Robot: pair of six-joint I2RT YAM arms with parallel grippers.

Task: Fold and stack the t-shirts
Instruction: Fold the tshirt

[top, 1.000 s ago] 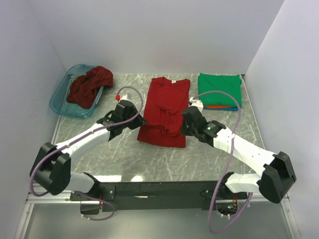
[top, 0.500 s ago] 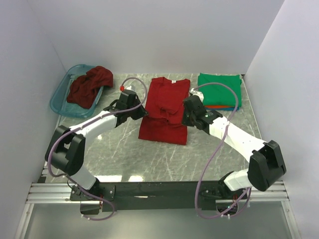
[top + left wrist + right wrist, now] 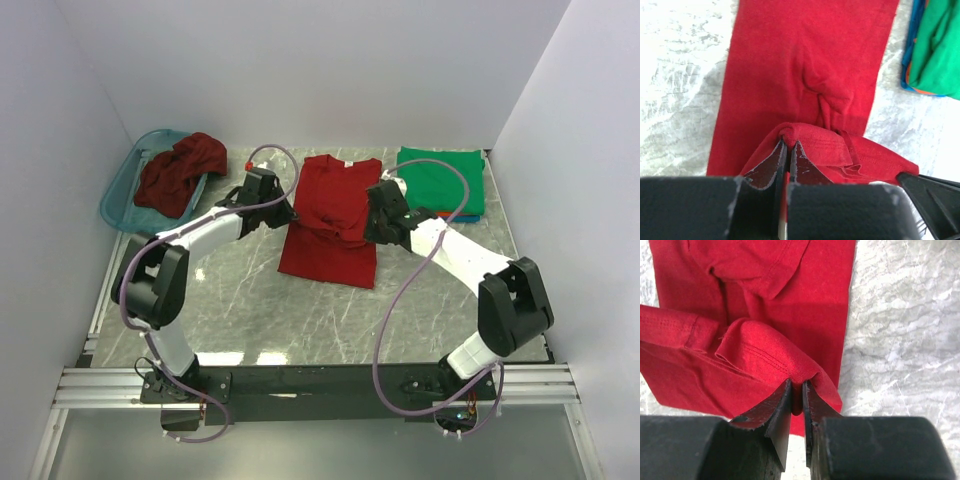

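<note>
T-shirts x5: 1 bright red shirt (image 3: 335, 200), mid-bench, near end doubled over, pinched by L tool (image 3: 788, 145) & R tool (image 3: 796, 385), both clamped on it; 1 maroon shirt (image 3: 180, 170) in teal basket (image 3: 118, 200), back L; folded stack (image 3: 440, 182) x3 (green top, orange-red, blue), back R. Bench (image 3: 300, 310): grey marble. Walls white.

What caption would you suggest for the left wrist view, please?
Left hand pinches a fold of the bright red cloth t-shirt over the grey marbled table.

A bright red t-shirt (image 3: 335, 200) is lying on a grey, white-veined table (image 3: 300, 310). A maroon shirt (image 3: 180, 170) is filling a teal basket (image 3: 118, 205). A green shirt (image 3: 440, 180) is covering an orange-red shirt (image 3: 430, 214) and a blue shirt (image 3: 464, 218).
</note>
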